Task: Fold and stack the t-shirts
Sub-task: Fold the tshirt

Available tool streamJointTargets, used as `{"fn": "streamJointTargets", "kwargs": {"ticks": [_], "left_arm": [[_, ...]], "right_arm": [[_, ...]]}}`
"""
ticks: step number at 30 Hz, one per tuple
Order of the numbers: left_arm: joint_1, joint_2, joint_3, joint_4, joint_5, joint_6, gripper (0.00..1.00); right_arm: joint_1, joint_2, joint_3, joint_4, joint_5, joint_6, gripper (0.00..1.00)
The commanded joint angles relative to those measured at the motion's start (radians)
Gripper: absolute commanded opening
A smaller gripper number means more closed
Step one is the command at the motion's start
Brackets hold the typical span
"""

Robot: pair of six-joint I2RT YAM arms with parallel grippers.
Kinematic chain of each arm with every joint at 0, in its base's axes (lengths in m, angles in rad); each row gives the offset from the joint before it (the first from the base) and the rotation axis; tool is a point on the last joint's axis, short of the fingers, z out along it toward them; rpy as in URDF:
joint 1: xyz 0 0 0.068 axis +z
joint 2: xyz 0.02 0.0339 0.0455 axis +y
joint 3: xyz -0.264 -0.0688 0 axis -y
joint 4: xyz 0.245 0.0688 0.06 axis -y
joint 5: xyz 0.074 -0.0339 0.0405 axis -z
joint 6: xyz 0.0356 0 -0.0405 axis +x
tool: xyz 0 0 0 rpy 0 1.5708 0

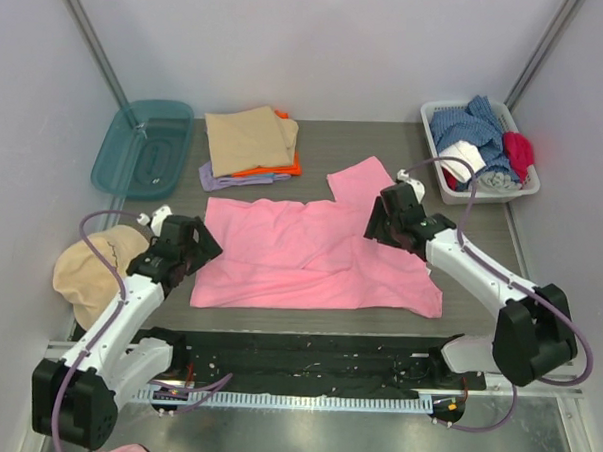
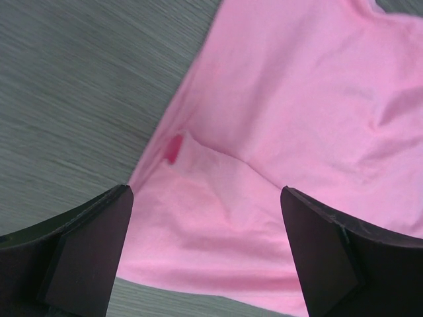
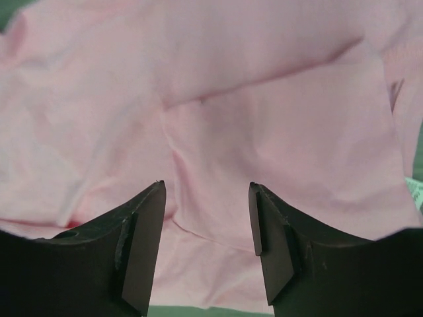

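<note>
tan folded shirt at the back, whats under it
An orange shirt peeks out beneath the tan shirt, a lilac one lower. The tan shirt covers most of both; further layers cannot be seen.

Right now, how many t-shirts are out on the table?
4. A pink t-shirt lies spread out in the middle; a tan t-shirt, an orange t-shirt and a lilac t-shirt sit folded one atop another behind it. More may hide between them or in the basket.

orange t-shirt (image 1: 287, 168) and lilac t-shirt (image 1: 215, 180) mostly hidden under the tan t-shirt (image 1: 248, 139), pink t-shirt (image 1: 310, 256) partly covered by the right gripper (image 1: 380, 224), its edges cut off in both wrist views, pink scrap (image 1: 122, 450) clipped by the bottom edge, clothes in the basket (image 1: 431, 132) too jumbled to tell apart
</note>
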State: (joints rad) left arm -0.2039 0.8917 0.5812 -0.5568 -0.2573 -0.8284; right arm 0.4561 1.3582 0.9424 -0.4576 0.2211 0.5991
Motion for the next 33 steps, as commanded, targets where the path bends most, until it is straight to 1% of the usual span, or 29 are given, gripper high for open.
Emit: {"fn": "streamJointTargets", "kwargs": {"ticks": [1,2,5,11,18,23,24,27,28,31,33], "left_arm": [[-0.106,0.047,0.008,0.101,-0.011,0.025,1.00],[-0.152,0.056,0.006,0.115,-0.023,0.022,1.00],[-0.187,0.096,0.008,0.123,-0.051,0.008,1.00],[-0.189,0.130,0.008,0.141,-0.085,0.015,1.00],[-0.189,0.159,0.032,0.129,-0.135,0.029,1.00],[-0.186,0.228,0.066,0.106,-0.178,0.040,1.00],[-0.187,0.249,0.071,0.106,-0.184,0.040,0.98],[-0.187,0.272,0.074,0.121,-0.203,0.040,0.89],[-0.187,0.277,0.075,0.129,-0.207,0.040,0.82],[-0.186,0.292,0.077,0.133,-0.217,0.041,0.73],[-0.186,0.294,0.075,0.135,-0.223,0.041,0.69]], "right_arm": [[0.003,-0.076,-0.149,-0.053,-0.055,0.005,0.60],[0.004,-0.102,-0.169,-0.050,-0.068,0.010,0.60],[0.009,-0.146,-0.232,-0.046,-0.083,0.022,0.61],[0.009,-0.169,-0.307,-0.006,-0.138,0.039,0.60],[0.012,-0.165,-0.408,0.040,-0.140,0.062,0.60],[0.018,-0.128,-0.419,0.053,-0.146,0.073,0.60],[0.021,-0.128,-0.421,0.054,-0.149,0.074,0.60],[0.023,-0.134,-0.425,0.057,-0.152,0.074,0.60],[0.023,-0.137,-0.425,0.056,-0.154,0.074,0.60],[0.023,-0.136,-0.425,0.056,-0.154,0.074,0.61],[0.024,-0.133,-0.425,0.056,-0.154,0.074,0.60]]}}
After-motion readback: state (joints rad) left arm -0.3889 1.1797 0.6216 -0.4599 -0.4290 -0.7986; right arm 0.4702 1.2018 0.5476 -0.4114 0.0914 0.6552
